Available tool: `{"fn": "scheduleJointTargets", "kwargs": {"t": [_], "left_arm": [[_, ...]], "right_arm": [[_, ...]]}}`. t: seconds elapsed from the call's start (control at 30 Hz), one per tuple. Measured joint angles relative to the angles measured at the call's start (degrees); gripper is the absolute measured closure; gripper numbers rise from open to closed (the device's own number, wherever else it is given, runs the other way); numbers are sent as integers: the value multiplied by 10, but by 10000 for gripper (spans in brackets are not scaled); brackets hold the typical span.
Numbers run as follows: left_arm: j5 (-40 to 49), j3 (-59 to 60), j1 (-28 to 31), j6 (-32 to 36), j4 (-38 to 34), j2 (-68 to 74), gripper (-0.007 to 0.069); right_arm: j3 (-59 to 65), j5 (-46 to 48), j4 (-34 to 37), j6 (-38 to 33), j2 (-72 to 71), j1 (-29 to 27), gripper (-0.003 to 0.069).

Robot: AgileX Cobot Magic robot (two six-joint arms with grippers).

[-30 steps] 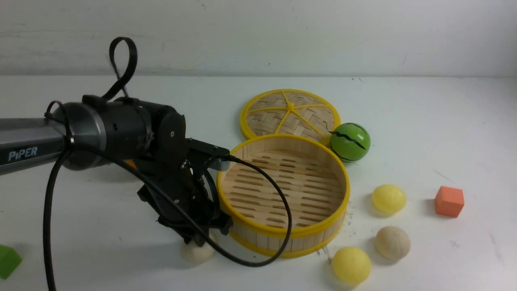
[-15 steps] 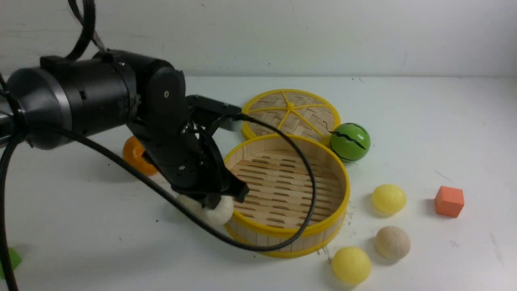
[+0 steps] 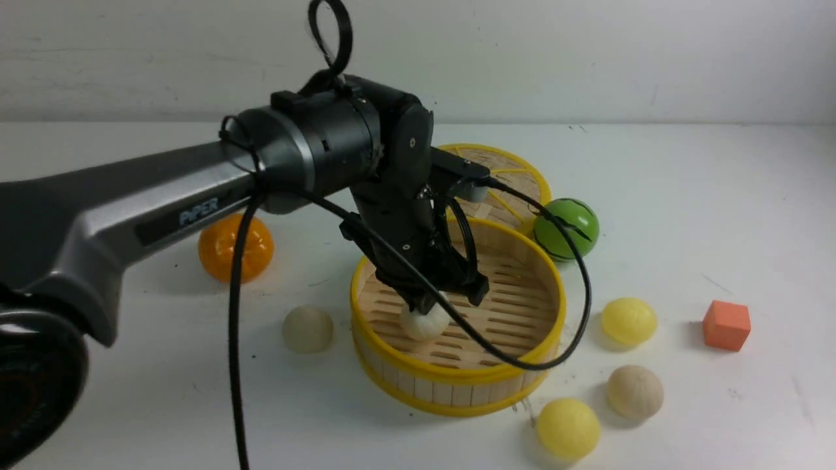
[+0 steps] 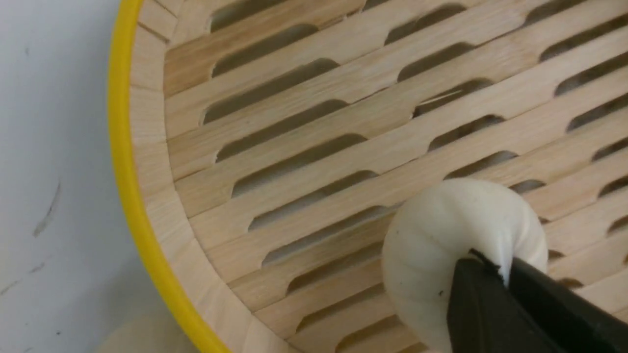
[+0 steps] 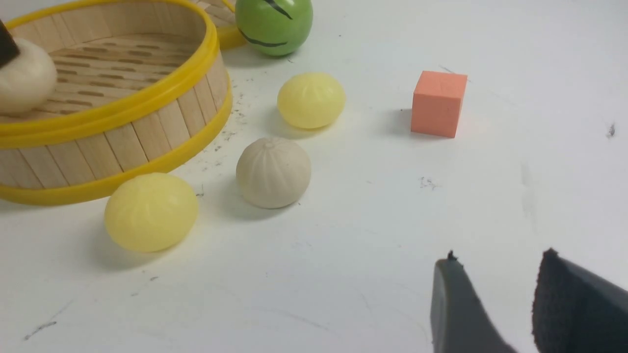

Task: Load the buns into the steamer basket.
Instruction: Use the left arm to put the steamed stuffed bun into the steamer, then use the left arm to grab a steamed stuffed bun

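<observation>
My left gripper (image 3: pixel 434 301) is shut on the top of a white bun (image 3: pixel 423 323), pinching a fold of it between the black fingers (image 4: pixel 478 294). The bun (image 4: pixel 441 235) hangs low inside the steamer basket (image 3: pixel 457 375), near its front left wall; I cannot tell whether it touches the slotted floor. A beige bun (image 3: pixel 307 329) lies on the table just left of the basket. To the right lie a yellow bun (image 3: pixel 628 320), a beige bun (image 3: pixel 635 391) and another yellow bun (image 3: pixel 567 427). My right gripper (image 5: pixel 498 260) stands open over bare table, holding nothing.
The woven lid (image 3: pixel 516 176) lies flat behind the basket, with a green striped ball (image 3: pixel 565 229) touching its right side. An orange fruit (image 3: pixel 236 247) sits at the left, an orange cube (image 3: pixel 726 324) at the right. The left arm's black cable (image 3: pixel 575 307) loops over the basket's right rim.
The left gripper closed on the white bun beside the basket's front left, lifted it, and carried it right over the rim into the basket. The right gripper has not moved.
</observation>
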Motion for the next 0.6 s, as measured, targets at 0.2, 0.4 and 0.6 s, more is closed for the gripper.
{"fn": "scheduleJointTargets", "kwargs": {"t": [0.2,0.4,0.6], "left_arm": [[28,-43,0,-6,3,35,423],[106,-93,0,-42,18,10,223],[129,-59,22,-84,65,-75,274]], "right_arm": [[0,0,0,0,0,0,419],[0,0,0,0,0,0,419],[0,0,0,0,0,0,419]]}}
